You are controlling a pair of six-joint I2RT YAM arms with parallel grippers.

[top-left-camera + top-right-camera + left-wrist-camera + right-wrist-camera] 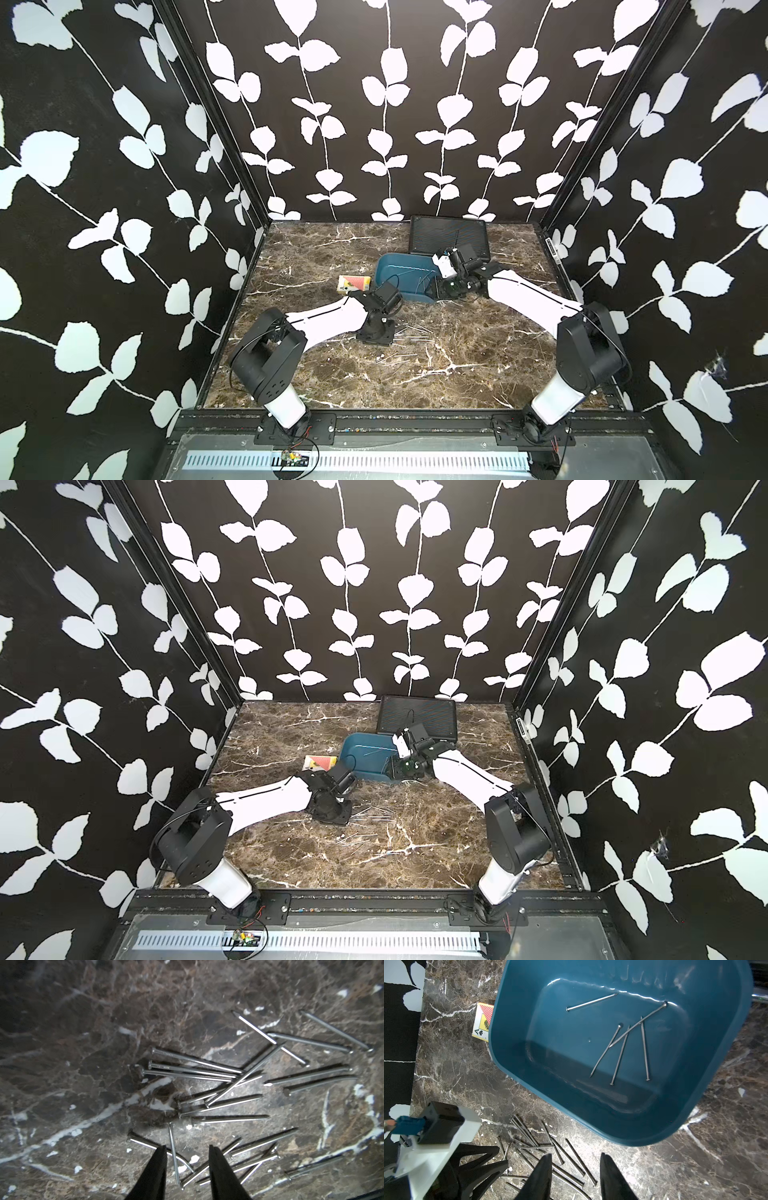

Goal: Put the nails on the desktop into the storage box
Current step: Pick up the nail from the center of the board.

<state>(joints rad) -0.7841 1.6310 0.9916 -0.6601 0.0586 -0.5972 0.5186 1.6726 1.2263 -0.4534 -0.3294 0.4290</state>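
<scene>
Five nails [644, 1051] lie in the box [517, 1022] beyond the right gripper [576, 1155], jaws spread and empty; some twenty are left on the desktop [62, 1043] under the left gripper [187, 1147], jaws likewise spread and empty

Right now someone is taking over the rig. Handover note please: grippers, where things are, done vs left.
Grippers: the left gripper is open and empty, over the loose nails, with one thin nail lying in the gap between its fingers. The right gripper is open and empty, above the desktop just off the storage box.
Done: five nails in the box.
Left: most of the job. Well over a dozen nails lie scattered on the desktop in front of the box.
</scene>
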